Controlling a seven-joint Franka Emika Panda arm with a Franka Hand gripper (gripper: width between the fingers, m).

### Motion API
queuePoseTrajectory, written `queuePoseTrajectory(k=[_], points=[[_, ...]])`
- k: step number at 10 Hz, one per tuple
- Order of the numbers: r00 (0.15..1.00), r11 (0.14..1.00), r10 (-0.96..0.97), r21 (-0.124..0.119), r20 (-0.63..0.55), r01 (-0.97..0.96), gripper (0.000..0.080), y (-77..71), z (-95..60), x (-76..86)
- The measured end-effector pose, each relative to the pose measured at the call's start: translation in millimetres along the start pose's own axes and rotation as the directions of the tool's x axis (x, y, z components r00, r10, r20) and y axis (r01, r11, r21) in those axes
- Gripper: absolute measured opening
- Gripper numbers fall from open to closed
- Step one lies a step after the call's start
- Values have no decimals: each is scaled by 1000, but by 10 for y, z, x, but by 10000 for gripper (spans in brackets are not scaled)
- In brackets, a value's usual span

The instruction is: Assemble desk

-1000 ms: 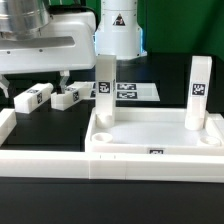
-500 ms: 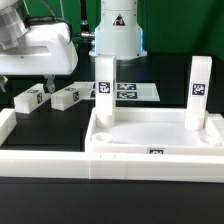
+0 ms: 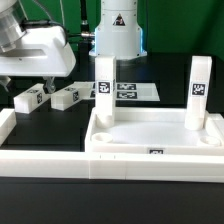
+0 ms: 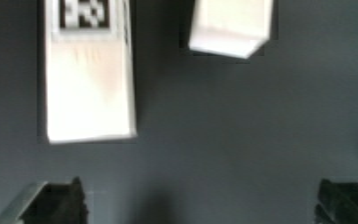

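The pincer (image 4: 206, 203) is spread wide and holds nothing; its two dark fingertips (image 4: 59, 200) frame bare table (image 4: 247, 130) in the wrist view. Over the last second the arm has slid toward the exterior view's left. The jaws have stayed just as wide, and the pincer now hangs above the two loose legs, clear of both. These are one loose leg (image 3: 33, 98) and the other loose leg (image 3: 68, 97), lying flat just beside each other on the table, and neither has shifted. Farther out, the tabletop (image 3: 155, 138) sits toward the exterior view's right with one upright leg (image 3: 105, 82) and a second upright leg (image 3: 200, 88) standing in its far corners. The marker board (image 3: 135, 92) lies behind it. The sideways move reads as lining up for a third leg. About half the legs look fitted, and a descent and closing are still needed.
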State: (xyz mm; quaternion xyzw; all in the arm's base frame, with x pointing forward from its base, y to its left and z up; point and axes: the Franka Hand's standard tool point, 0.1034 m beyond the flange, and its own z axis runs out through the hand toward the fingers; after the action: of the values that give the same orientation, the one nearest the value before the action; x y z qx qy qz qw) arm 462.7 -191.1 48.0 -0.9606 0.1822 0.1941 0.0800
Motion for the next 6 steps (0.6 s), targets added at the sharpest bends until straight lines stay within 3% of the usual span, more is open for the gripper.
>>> queuePoseTrajectory(k=[2, 6], points=[[996, 997, 66, 33, 52, -68, 649, -22, 161, -164], [996, 998, 59, 34, 67, -61, 649, -30, 165, -160]])
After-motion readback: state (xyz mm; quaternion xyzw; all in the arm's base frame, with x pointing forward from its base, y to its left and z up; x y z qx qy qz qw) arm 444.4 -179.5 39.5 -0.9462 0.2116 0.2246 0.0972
